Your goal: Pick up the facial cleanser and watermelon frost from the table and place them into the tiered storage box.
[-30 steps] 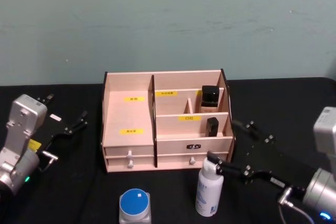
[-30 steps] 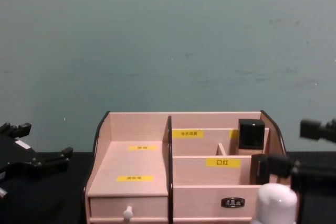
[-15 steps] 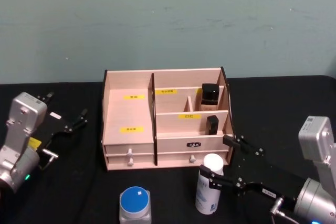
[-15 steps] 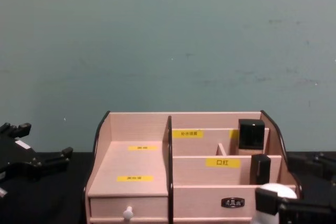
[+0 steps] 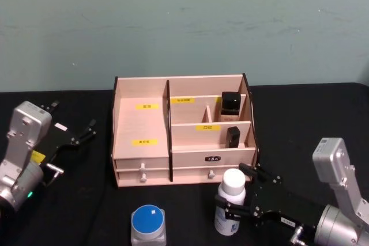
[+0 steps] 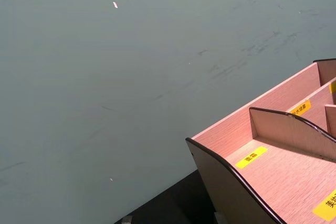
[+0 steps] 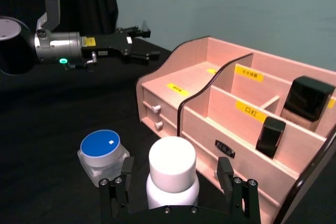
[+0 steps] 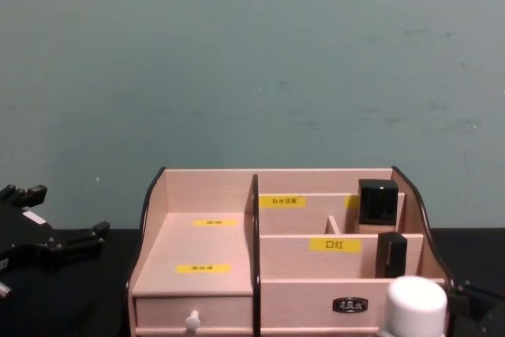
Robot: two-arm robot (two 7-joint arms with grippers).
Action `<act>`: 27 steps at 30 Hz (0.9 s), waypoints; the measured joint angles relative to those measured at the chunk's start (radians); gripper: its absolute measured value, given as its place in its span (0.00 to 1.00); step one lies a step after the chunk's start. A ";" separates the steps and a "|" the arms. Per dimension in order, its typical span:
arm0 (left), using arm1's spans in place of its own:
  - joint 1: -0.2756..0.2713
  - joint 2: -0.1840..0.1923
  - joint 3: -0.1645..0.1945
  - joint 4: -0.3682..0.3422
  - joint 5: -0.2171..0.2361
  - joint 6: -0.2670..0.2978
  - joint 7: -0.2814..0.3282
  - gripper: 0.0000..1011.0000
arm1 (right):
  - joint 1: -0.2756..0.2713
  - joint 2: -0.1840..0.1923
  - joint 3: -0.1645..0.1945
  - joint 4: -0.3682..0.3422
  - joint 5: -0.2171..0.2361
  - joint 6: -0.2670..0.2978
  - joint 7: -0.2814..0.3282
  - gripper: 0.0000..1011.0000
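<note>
In front of the tiered storage box (image 5: 130, 125), the wide-open right gripper (image 7: 175, 167) straddled the white-capped bottle (image 7: 171, 161), apparently without contact; closing off-centre could topple it onto the blue-lidded jar (image 7: 101, 148); the left gripper (image 5: 86, 132) sat open, left of the box.

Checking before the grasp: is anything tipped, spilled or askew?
Nothing stands out. The white bottle and blue-lidded jar stand upright before the tiered storage box; the open right gripper straddles the bottle; the left gripper sits parked.
</note>
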 joint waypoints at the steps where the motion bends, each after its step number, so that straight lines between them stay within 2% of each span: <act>1: 0.000 0.000 0.000 0.000 0.000 0.000 0.000 1.00 | 0.004 -0.004 -0.003 0.010 -0.002 0.002 0.005 0.99; 18: 0.000 0.000 0.000 0.000 0.000 0.000 0.000 1.00 | 0.036 -0.040 -0.032 0.094 -0.013 0.011 0.035 0.99; 25: 0.000 0.000 0.000 0.000 0.000 0.000 0.000 1.00 | 0.036 -0.040 -0.033 0.095 -0.014 0.011 0.036 0.99; 27: 0.000 0.000 0.000 0.000 0.000 0.000 0.000 1.00 | 0.036 -0.040 -0.032 0.094 -0.014 0.011 0.035 0.97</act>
